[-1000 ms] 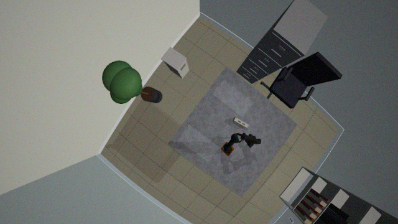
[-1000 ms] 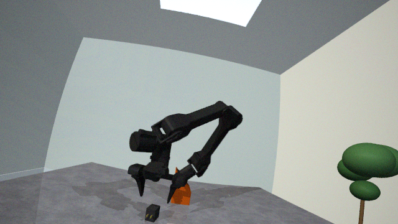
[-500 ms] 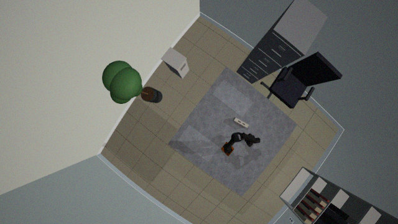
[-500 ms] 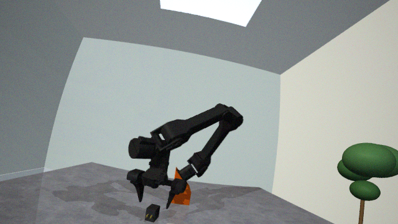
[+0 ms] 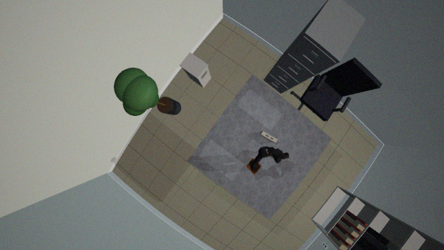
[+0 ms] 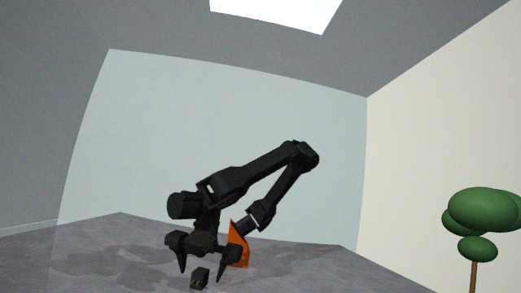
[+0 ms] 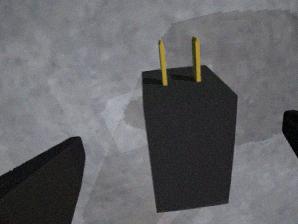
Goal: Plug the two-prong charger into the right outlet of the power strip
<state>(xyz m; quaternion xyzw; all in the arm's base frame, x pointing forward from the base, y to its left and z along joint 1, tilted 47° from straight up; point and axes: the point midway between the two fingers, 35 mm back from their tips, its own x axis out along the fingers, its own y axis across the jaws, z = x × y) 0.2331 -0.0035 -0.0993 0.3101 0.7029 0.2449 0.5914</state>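
The black charger [image 6: 200,278] [image 7: 190,145] lies on the grey mat. Its two yellow prongs point to the top of the wrist view and toward the exterior camera. My gripper [image 6: 200,277] [image 7: 185,133] is open and empty above it, pointing down. One finger is on each side of the charger, with a gap on both sides in the wrist view. The white power strip [image 5: 275,140] with two dark outlets lies on the mat beside the arm in the top view; it is not in the wrist view. The arm hides the charger in the top view.
The arm's orange base [image 5: 255,171] [image 6: 244,265] stands on the grey mat [image 5: 222,118]. Farther off are an office chair [image 5: 322,98], a drawer cabinet [image 5: 333,31], a potted plant [image 5: 140,92], a white box [image 5: 194,66] and a shelf [image 5: 331,205].
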